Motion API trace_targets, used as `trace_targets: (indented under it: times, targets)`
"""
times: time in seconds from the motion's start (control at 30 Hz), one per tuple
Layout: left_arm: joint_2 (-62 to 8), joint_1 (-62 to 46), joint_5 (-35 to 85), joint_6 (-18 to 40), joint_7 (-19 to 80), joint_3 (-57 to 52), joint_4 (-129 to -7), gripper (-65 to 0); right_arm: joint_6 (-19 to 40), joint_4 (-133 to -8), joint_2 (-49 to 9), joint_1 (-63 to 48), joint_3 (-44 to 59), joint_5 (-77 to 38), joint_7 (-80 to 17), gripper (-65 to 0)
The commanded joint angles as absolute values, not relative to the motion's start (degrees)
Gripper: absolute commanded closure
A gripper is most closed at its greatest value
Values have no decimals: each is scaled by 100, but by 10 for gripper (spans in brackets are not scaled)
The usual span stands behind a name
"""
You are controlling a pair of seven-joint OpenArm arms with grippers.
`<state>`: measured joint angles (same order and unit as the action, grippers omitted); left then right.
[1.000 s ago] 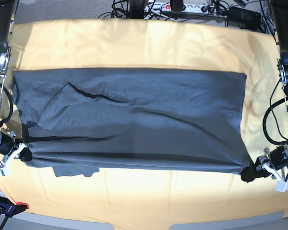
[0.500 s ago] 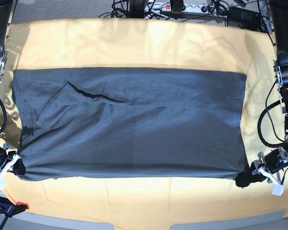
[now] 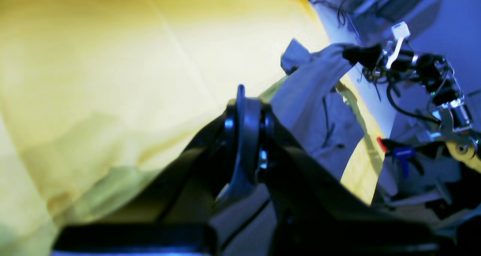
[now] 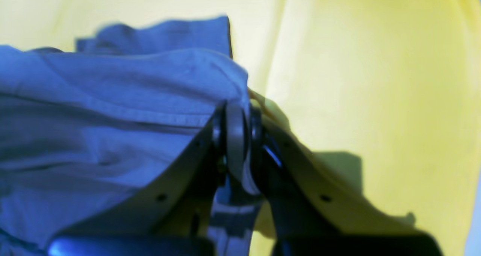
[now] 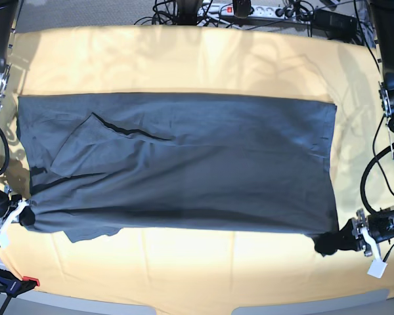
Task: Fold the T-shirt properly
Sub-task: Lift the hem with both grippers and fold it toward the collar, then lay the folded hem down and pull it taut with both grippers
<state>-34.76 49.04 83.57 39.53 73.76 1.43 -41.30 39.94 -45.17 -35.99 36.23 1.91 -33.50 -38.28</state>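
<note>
Base view: T-shirt [image 5: 184, 164] has its near edge held up off the table, long axis left-right.

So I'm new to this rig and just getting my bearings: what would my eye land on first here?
The dark grey T-shirt spread wide across the middle of the yellow-orange cloth. Then the two end effectors pinching its near corners: the left end effector at the base view's lower right, the right end effector at its lower left, both shut on fabric. A tangle of cables and a power strip lies beyond the far edge.
</note>
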Motion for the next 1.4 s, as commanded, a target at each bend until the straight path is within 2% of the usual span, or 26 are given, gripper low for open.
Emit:
trace_targets:
  times: [0.0, 0.2, 0.37, 0.57, 0.93, 1.2, 1.37]
  targets:
    - [-3573, 5109, 8500, 4000, 7371, 104, -4278, 0, 4000, -4617, -3734, 3789, 224, -3457, -3719, 0]
    - [-3570, 4897, 8500, 4000, 7607, 104, -4313, 0, 4000, -4617, -3736, 3697, 222, -3470, -3822, 0]
    - [-3573, 4766, 8500, 4000, 8000, 104, -4313, 0, 4000, -4617, -3817, 3697, 224, -3924, -4252, 0]
    - [-3605, 4766, 8500, 3691, 8000, 104, -4429, 0, 4000, -4617, -3859, 3675, 224, -3900, -4272, 0]
    - [-3638, 4648, 8500, 3640, 8000, 104, -5981, 0, 4000, -4615, -3811, 3570, 222, -3924, -4248, 0]
    - [-3933, 3492, 8500, 3686, 8000, 60, -7319, 0, 4000, -4615, -3811, 3570, 222, -3922, -4254, 0]
    - [-4263, 3076, 8500, 3686, 8000, -502, -7607, 0, 4000, -4615, -3811, 3573, 222, -3924, -4250, 0]
